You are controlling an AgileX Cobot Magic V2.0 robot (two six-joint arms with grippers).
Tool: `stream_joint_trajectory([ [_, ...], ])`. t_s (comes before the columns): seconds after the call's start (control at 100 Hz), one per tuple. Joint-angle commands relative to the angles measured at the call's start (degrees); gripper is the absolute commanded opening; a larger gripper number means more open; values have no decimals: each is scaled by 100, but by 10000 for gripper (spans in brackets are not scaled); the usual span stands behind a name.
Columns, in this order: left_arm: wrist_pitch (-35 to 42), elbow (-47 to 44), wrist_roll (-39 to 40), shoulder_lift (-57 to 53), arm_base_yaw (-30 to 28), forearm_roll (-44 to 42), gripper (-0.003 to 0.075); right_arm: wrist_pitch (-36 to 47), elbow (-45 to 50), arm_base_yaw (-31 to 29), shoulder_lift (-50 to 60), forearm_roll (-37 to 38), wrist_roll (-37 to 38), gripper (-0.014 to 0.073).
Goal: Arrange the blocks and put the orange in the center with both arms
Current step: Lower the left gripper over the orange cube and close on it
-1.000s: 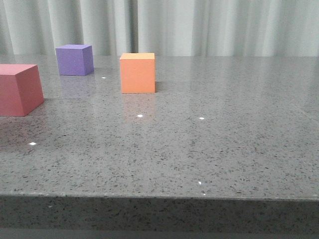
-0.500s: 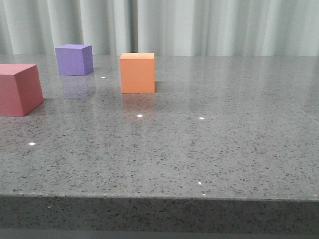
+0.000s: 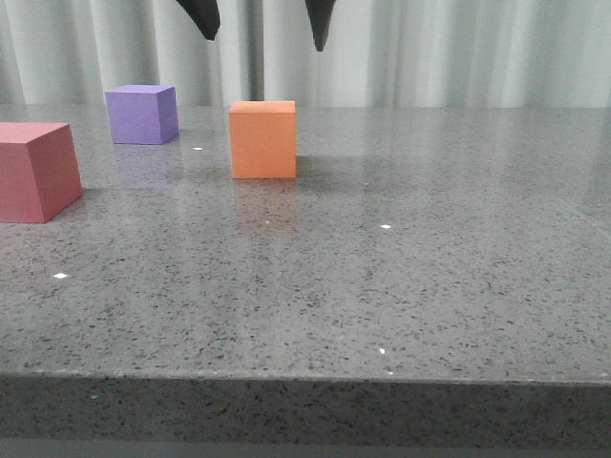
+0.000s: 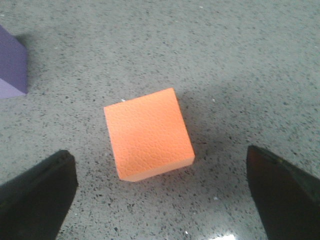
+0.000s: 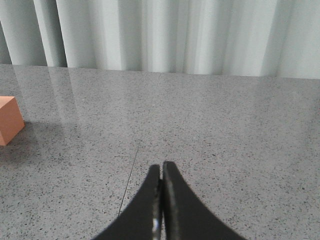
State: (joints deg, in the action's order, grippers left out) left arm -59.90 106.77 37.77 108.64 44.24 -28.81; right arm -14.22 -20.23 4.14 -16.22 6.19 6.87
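The orange cube [image 3: 263, 140] stands on the grey speckled table, left of middle. The purple cube [image 3: 142, 114] sits farther back and left, and the pinkish-red cube [image 3: 36, 172] is nearer, at the left edge. My left gripper [image 3: 263, 43] hangs open above the orange cube, its fingertips straddling it well clear of its top. In the left wrist view the orange cube [image 4: 148, 133] lies below the open left gripper [image 4: 158, 152], with a corner of the purple cube [image 4: 10, 67] beside it. My right gripper [image 5: 161, 167] is shut on nothing over bare table, with the orange cube [image 5: 8, 120] off to one side.
A pale curtain [image 3: 430, 48] hangs behind the table. The table's front edge [image 3: 305, 377] runs across the near side. Bare grey stone table surface [image 3: 458, 239] stretches to the right of the orange cube.
The left gripper's two fingertips have come down into the top of the front view above the orange cube. The three cubes have not moved.
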Motion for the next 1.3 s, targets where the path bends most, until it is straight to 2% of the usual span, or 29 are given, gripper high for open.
stream_joint_trajectory([
  [0.0,196,209,269,-245,42,-316,648,480,-144,-33,-41,90,-38,-68],
  [0.38,465,209,723,89,-105,-305,648,480,-144,-33,-41,90,-38,-68],
  [0.61,523,209,724,194,-325,-48,648,480,-144,-33,-41,90,-38,-68],
  [1.17,698,209,724,688,-326,220,648,480,-144,-33,-41,90,-38,-68],
  [1.29,686,209,724,700,-326,220,589,480,-144,-33,-41,90,-38,-68],
])
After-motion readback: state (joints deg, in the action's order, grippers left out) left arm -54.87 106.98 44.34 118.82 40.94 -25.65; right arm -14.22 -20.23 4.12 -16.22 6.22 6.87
